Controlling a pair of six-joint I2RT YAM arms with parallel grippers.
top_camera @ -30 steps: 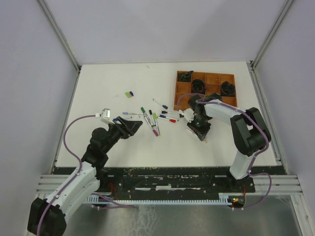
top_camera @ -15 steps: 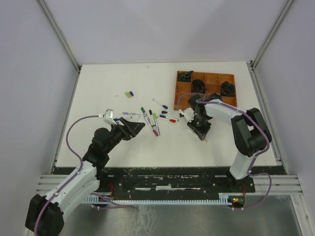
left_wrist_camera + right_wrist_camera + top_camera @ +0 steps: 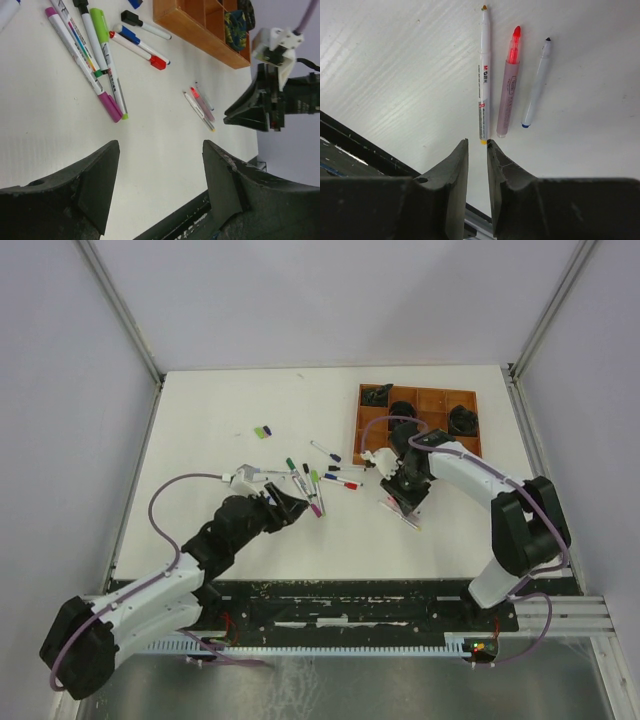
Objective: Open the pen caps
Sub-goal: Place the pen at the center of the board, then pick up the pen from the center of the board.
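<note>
Left gripper [image 3: 160,150]: fingers spread wide, nothing between them, over the bare table [image 3: 150,125] just short of the cluster of pens [image 3: 95,60], most with caps on. Right gripper [image 3: 477,142]: fingers drawn almost together, only a thin gap, nothing held. Just ahead of its tips, three uncapped pens [image 3: 509,85] lie side by side. Two loose pen caps [image 3: 262,431], green and purple, sit apart at far left. The tray [image 3: 420,392] is at far right.

Tray [image 3: 197,31]: cut by top edge.
Pens [image 3: 88,25]: some cut there too.
Dark lumps in tray [image 3: 462,420]: too small to identify.
</note>
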